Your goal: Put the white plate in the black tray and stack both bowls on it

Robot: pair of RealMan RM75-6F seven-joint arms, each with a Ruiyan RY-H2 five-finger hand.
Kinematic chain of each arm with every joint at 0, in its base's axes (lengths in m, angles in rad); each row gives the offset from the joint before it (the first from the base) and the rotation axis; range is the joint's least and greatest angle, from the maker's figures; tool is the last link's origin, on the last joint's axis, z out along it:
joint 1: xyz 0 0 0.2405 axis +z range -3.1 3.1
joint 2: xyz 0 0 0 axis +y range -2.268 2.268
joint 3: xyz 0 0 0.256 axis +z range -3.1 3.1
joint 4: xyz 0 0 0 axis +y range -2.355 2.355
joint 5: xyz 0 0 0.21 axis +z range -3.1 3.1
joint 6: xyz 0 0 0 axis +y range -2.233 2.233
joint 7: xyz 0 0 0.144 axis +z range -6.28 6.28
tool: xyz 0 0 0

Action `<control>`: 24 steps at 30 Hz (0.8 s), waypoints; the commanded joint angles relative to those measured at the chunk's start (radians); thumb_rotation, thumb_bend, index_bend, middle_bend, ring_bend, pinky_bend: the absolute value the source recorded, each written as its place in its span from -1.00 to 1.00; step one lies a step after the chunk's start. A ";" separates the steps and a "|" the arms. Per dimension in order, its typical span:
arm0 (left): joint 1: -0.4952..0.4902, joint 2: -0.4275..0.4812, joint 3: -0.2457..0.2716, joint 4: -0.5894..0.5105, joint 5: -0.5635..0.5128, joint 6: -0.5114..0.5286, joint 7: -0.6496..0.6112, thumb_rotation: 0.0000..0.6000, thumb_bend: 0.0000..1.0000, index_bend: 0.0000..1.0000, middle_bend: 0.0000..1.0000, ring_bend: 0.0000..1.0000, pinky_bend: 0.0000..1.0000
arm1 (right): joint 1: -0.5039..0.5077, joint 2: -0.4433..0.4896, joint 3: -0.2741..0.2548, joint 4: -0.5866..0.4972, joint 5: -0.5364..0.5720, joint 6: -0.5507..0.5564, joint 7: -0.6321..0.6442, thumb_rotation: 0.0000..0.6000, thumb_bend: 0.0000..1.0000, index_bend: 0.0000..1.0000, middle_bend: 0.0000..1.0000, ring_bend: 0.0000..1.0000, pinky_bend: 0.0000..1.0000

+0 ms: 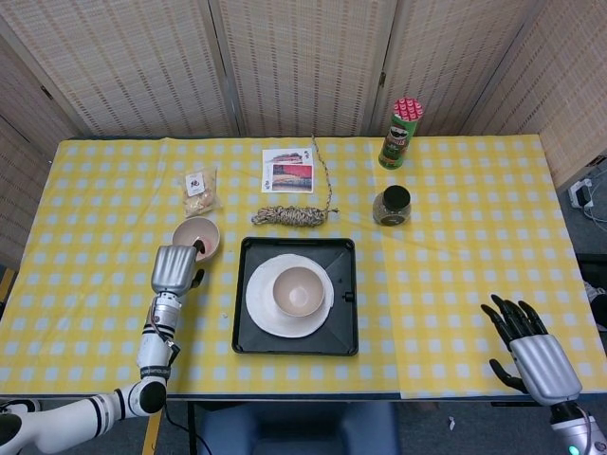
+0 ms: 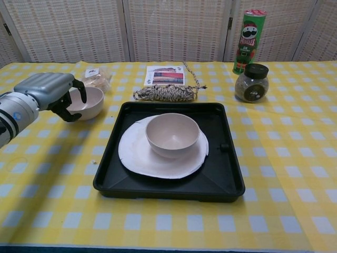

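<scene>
The second bowl (image 2: pixel 86 102) sat rim-pinched by the left hand (image 2: pixel 50 93), needing level lifting; the right hand (image 1: pixel 531 355) lay spread, empty.

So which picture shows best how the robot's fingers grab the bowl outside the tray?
The chest view: the left hand hooks its fingers over the bowl rim. From the head view, the hand covers the bowl edge, hiding the grip.

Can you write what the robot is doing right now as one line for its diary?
left hand: at second bowl rim | right hand: open, idle | first bowl: on plate in tray
</scene>
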 commanded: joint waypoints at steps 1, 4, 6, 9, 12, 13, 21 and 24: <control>-0.016 -0.010 0.008 0.044 -0.013 -0.021 -0.022 1.00 -0.25 -0.11 1.00 1.00 1.00 | 0.002 -0.001 0.000 -0.001 0.003 -0.005 0.000 1.00 -0.26 -1.00 -1.00 -1.00 -1.00; -0.023 -0.015 0.010 0.076 -0.012 -0.032 -0.054 1.00 -0.25 -0.05 1.00 1.00 1.00 | 0.003 -0.001 0.005 -0.002 0.015 -0.009 -0.001 1.00 -0.26 -1.00 -1.00 -1.00 -1.00; -0.029 -0.017 0.010 0.097 -0.010 -0.040 -0.075 1.00 -0.25 -0.02 1.00 1.00 1.00 | 0.004 -0.002 0.008 -0.002 0.022 -0.011 -0.002 1.00 -0.26 -1.00 -1.00 -1.00 -1.00; -0.038 -0.021 0.011 0.125 -0.007 -0.051 -0.102 1.00 -0.25 0.04 1.00 1.00 1.00 | 0.005 -0.003 0.010 -0.003 0.030 -0.015 -0.007 1.00 -0.26 -1.00 -1.00 -1.00 -1.00; -0.045 -0.027 0.016 0.153 -0.002 -0.064 -0.126 1.00 -0.21 0.11 1.00 1.00 1.00 | 0.006 -0.005 0.014 -0.003 0.038 -0.018 -0.012 1.00 -0.26 -1.00 -1.00 -1.00 -1.00; -0.047 -0.029 0.019 0.160 0.000 -0.068 -0.134 1.00 -0.18 0.12 1.00 1.00 1.00 | 0.006 -0.006 0.014 -0.003 0.040 -0.019 -0.013 1.00 -0.26 -1.00 -1.00 -1.00 -1.00; -0.067 -0.045 0.032 0.215 0.035 -0.085 -0.205 1.00 -0.02 0.19 1.00 1.00 1.00 | 0.006 -0.007 0.020 -0.004 0.051 -0.016 -0.017 1.00 -0.26 -1.00 -1.00 -1.00 -1.00; -0.073 -0.048 0.040 0.234 0.044 -0.097 -0.219 1.00 0.08 0.24 1.00 1.00 1.00 | 0.004 -0.006 0.020 -0.004 0.051 -0.012 -0.016 1.00 -0.26 -1.00 -1.00 -1.00 -1.00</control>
